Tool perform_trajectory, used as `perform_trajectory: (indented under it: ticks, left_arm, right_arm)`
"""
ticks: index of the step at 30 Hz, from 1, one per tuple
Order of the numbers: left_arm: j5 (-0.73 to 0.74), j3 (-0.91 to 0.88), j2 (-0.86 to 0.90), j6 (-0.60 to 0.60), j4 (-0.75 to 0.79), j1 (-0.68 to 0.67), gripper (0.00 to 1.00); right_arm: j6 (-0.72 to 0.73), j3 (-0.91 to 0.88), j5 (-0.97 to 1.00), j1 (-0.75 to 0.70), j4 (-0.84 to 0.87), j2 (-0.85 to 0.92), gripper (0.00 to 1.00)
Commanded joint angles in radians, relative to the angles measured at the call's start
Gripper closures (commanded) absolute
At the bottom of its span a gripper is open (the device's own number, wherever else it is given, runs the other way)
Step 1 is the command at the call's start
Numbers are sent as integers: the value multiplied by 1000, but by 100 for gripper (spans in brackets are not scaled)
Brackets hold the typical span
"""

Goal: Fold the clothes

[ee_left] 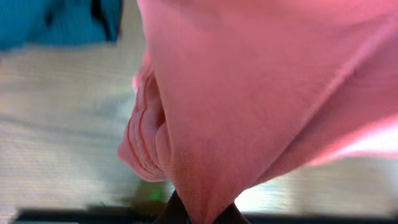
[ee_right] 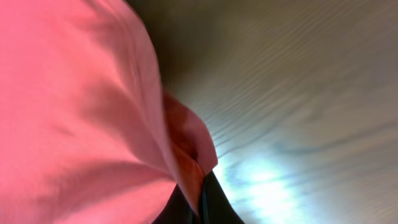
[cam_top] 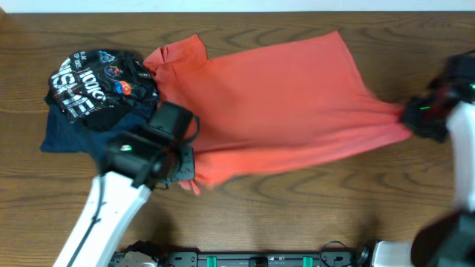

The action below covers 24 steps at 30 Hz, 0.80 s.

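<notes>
The orange-red T-shirt is stretched across the middle of the wooden table, plain side up, its lettering hidden. My left gripper is shut on its near left corner, and the cloth fills the left wrist view, pinched between the dark fingers. My right gripper is shut on the shirt's right end, which is pulled to a point. In the right wrist view the cloth runs down into the shut fingers.
A black garment with white lettering lies crumpled at the far left on a navy blue garment, next to the shirt's sleeve. The navy cloth also shows in the left wrist view. Bare wood lies along the front.
</notes>
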Motion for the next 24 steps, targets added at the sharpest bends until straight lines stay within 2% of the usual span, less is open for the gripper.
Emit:
perform_trajectory:
  ticks: [1,8,12,15,19,24]
  left_arm:
    - [57,201,-20,170,-79,3,94]
    - [56,607,-21,187,-219,12,94]
    - [-1,779,-29,206,-213,12,94]
    - [-98,827,-40,206,-151,12,94]
    - [-106,826,-16,229,-84,12,94]
    - [-106,826,98,279,-74,12,94]
  right_arm:
    - [-42,99,13,-89,-68,-137,99]
    - [-79,293,-2,-244,-217,-290,99]
    - [-87,406,-1,-266,-245,-333,99]
    - [-87,476,-2,-266,-239,-332,99]
    - [-99,496,-49,-264,-219,-299,99]
    - [-126,496,-84,-240,-183,-183,99]
